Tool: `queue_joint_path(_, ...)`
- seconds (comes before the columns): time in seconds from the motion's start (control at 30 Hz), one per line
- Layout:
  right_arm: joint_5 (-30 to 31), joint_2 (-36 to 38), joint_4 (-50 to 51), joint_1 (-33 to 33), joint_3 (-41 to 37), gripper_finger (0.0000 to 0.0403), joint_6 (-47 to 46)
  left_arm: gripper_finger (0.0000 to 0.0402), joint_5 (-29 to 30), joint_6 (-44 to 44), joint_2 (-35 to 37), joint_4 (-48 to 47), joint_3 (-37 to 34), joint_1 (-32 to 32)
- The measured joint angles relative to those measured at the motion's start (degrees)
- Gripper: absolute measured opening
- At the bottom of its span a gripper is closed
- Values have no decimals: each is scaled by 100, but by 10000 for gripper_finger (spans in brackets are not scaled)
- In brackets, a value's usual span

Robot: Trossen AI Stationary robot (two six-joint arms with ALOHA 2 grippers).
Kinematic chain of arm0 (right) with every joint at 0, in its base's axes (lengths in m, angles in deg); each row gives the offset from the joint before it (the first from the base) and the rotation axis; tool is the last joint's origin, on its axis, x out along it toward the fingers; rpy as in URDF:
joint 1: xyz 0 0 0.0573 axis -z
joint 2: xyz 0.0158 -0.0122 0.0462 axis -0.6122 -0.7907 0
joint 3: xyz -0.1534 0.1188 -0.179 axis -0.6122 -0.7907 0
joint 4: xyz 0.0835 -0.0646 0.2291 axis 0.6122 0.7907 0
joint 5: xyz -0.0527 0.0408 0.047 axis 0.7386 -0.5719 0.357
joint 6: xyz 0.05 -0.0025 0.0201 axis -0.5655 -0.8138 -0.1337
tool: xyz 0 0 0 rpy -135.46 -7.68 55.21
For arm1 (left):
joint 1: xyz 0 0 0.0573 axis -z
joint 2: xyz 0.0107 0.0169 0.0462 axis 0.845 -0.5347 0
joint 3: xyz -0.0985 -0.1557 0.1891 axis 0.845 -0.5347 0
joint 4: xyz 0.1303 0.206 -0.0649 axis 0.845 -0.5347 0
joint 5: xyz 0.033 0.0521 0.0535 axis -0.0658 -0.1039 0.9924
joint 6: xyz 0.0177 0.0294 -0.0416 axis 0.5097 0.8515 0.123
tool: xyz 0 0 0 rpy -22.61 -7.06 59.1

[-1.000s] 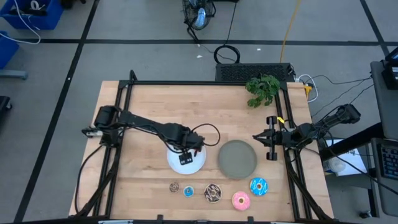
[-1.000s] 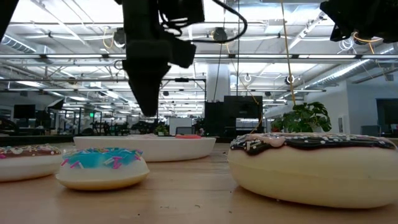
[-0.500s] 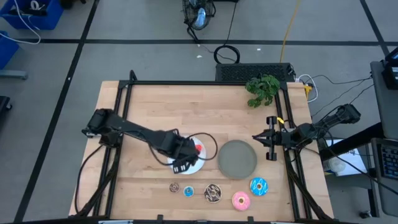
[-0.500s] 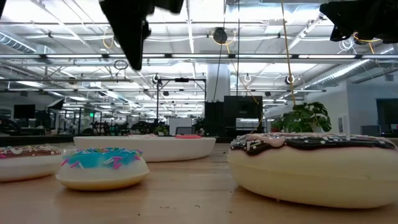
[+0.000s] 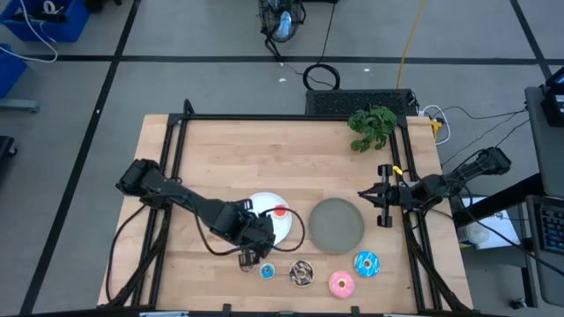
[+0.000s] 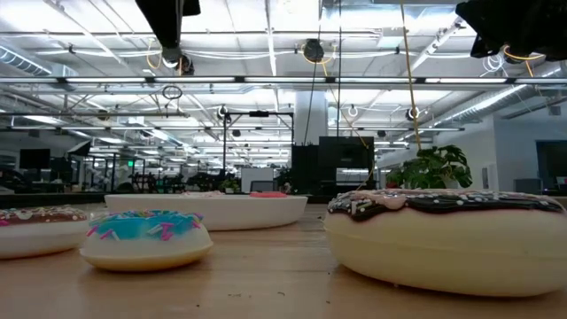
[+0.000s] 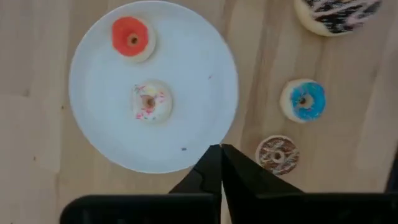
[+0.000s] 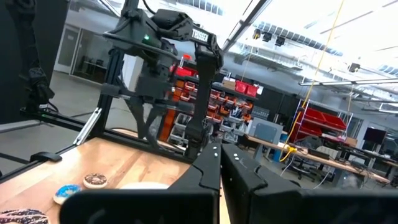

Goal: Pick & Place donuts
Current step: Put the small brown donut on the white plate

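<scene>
Left claw (image 7: 221, 149): fingers pressed together, empty, above white plate (image 7: 186, 81) edge (near brown donut (image 7: 277, 153)).
Plate: red donut (image 7: 132, 38) + pale pink donut (image 7: 151, 102).
Right claw (image 5: 381, 195): fingers together, waits at tabletop (image 5: 264, 150) edge.

tabletop (image 5: 264, 150): pale wood, visible grain, matt. white plate (image 7: 93, 81): smooth, faint sheen. grey plate (image 5: 336, 224): matt. donuts (image 6: 447, 239): smooth plastic look, glossy icing. left pincer (image 7: 220, 155): matt black. frame rails (image 5: 291, 117): black metal.

Far table half (image 5: 264, 150) open; plant (image 5: 372, 126) apparently only obstacle there
</scene>
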Motion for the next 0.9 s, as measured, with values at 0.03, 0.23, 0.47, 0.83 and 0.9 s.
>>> queue_joint_path(0.03,0,0,-6,0,0,0,0,22,12,-21,0,73,0,44)
queue_joint_path(0.23,0,0,31,0,0,0,2,70,449,-294,-49,350,-2,433)
queue_joint_path(0.47,0,2,32,0,0,0,108,187,475,-467,-337,538,-9,1049)
queue_joint_path(0.83,0,0,35,0,0,0,-37,222,247,-867,-1108,1114,-13,1475)
queue_joint_path(0.9,0,0,35,0,0,0,-37,213,244,-775,-1222,1114,-13,1537)
